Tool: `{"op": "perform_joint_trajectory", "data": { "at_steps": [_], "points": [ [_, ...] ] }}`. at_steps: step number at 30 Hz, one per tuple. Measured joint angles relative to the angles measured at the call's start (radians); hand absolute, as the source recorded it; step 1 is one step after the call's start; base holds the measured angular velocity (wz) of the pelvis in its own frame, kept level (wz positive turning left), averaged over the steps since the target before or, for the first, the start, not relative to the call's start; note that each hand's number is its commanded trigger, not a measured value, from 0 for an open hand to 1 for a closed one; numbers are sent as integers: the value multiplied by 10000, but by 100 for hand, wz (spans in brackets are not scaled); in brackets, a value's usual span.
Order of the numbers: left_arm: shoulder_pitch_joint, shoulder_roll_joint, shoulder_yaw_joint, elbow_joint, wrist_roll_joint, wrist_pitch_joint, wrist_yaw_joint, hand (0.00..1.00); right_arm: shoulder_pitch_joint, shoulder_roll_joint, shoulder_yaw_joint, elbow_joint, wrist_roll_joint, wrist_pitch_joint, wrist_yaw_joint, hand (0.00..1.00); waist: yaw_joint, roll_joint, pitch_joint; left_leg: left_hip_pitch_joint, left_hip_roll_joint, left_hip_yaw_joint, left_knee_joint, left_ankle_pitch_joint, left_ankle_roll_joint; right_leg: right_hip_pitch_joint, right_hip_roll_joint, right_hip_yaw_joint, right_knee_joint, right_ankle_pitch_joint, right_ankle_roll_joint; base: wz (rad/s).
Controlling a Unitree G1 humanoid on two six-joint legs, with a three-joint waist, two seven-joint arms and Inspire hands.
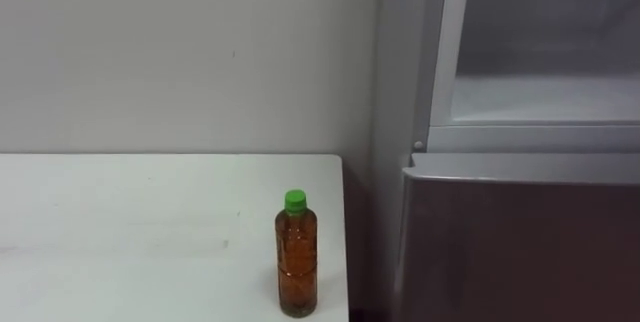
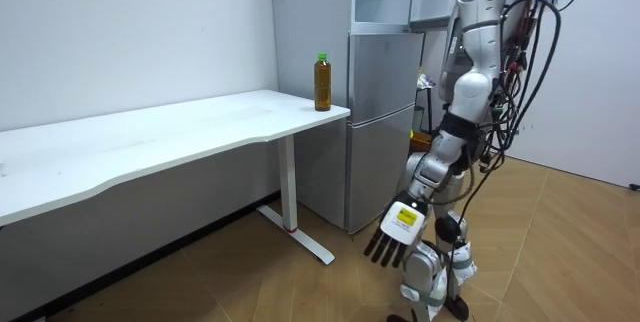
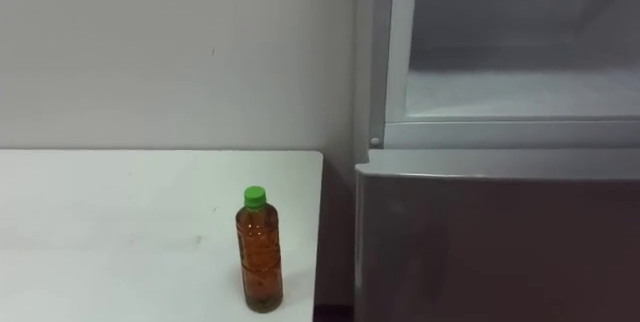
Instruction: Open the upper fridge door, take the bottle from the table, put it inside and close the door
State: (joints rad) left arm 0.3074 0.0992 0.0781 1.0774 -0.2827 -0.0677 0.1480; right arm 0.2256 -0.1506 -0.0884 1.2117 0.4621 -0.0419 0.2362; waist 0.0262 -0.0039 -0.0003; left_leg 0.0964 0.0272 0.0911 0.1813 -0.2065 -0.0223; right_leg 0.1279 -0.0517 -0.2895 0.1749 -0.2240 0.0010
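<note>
Bottle (image 1: 297, 262) is standing upright on the white tabletop (image 1: 140, 232), just inside its right edge and toward the near right corner as the eye views are showing it. It is carrying a green cap and amber liquid, and nothing is touching it. 1 bottle only is sitting on this surface. Fridge (image 1: 520, 252) is standing just beside the tabletop's right edge, apart from it by a narrow dark gap. Its grey lower door (image 3: 500, 252) is sitting shut. The upper compartment (image 1: 545, 92) is standing open, with a pale interior and a flat shelf showing behind the white frame. In the room view the robot is standing upright on the wood floor (image 2: 580, 252) in front of the fridge, facing it, with the table running off to the room view's left. Left hand (image 2: 400, 224) is hanging low beside the leg, well apart from the bottle and well below the tabletop's edge. Its fingers are pointing down at a slant and spread loosely, gripping nothing. A plain pale wall (image 1: 180, 52) is running behind the tabletop's far edge.
</note>
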Motion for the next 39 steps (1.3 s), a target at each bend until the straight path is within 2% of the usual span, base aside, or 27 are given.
{"op": "perform_joint_trajectory", "data": {
  "at_steps": [5, 9, 16, 18, 20, 26, 29, 35, 39],
  "points": [
    [-233, 236, -222, 169, 126, 199, -653, 0, -85, 16, 88, -61, -50, 0, 66, 0, -244, -23, -6, 20, -6, 166, 0, 2, 1, -48, 17, 143, -43, 12, 17, -11],
    [-543, 465, -523, 447, 80, 349, -1078, 0, -102, -24, 286, -150, -46, 1, 64, 0, -256, -33, -4, -10, -26, 295, 3, 2, 3, -126, -9, 189, -51, 26, 42, -8],
    [-670, 516, -590, 469, 64, 361, -1384, 0, -264, 9, 692, -1019, -620, 115, 151, 0, -198, -60, -21, -142, -21, 509, 4, 3, 5, -375, -3, 460, -23, 89, 67, -11],
    [-726, 513, -582, 475, 44, 360, -1466, 0, -443, 0, 1006, -1625, -1206, 200, 180, 0, -132, -52, -4, -127, -15, 639, 22, 4, 6, -428, -6, 584, 42, 90, 68, -14],
    [-748, 532, -610, 474, 39, 355, -1607, 0, -529, 27, 1170, -2230, -1504, 126, 180, 0, -168, -24, 36, -126, -17, 647, 58, 3, 6, -427, -6, 659, 74, 90, 70, -3],
    [-759, 527, -614, 427, 110, 311, -1850, 0, -353, 36, 1479, -5229, -2050, 61, 163, 0, -181, 27, 79, -150, -14, 626, 83, 3, 7, -431, -6, 634, 112, 87, 74, 3],
    [-757, 530, -613, 427, 118, 243, -1877, 0, -497, 59, 1505, -5847, -2197, -54, 180, 0, -172, 37, 88, -150, -15, 592, 83, 4, 8, -417, -12, 557, 126, 88, 74, 5],
    [-751, 537, -618, 393, 107, 236, -1956, 0, -476, -4, 1998, -7450, -2276, 85, 440, 0, -103, -4, 56, -177, -9, 581, 59, 3, 10, -422, -22, 413, 142, 89, 71, 2],
    [-748, 593, -590, 354, 84, 218, -1993, 0, -473, -52, 2063, -8661, -2249, 88, 510, 0, 79, -90, 10, -183, -12, 582, 63, 3, 10, -387, -22, 384, 133, 96, 68, 1]
  ]
}}
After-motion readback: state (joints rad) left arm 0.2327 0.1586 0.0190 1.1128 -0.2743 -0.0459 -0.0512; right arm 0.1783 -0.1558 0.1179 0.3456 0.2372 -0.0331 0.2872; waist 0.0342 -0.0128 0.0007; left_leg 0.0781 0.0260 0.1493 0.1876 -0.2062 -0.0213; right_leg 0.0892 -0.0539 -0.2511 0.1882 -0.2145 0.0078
